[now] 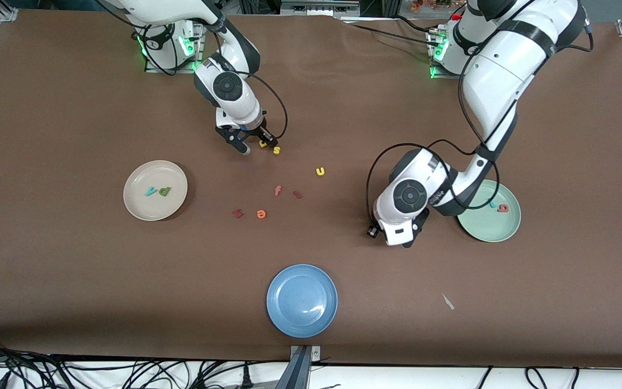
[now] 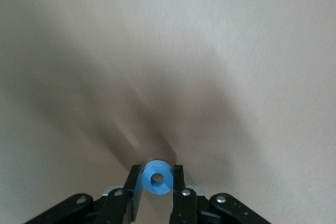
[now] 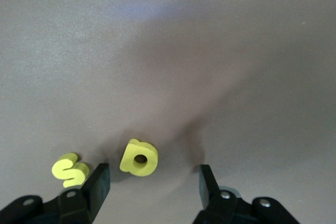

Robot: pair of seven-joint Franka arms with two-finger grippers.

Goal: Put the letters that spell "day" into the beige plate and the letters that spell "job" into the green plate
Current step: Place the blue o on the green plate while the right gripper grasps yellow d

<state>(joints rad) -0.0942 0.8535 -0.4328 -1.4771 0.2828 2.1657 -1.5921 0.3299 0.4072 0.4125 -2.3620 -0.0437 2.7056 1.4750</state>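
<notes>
My left gripper is shut on the blue ring o, low over the bare table beside the green plate. That plate holds the salmon b and the teal j. The beige plate holds the teal y and the green d. My right gripper stands open and low over the yellow a, which lies flat between its fingers and touches neither. A yellow s lies just outside one finger.
A blue plate sits near the table's front edge. A yellow u, a red f, an orange e and two dark red letters lie loose mid-table. A small white scrap lies toward the left arm's end.
</notes>
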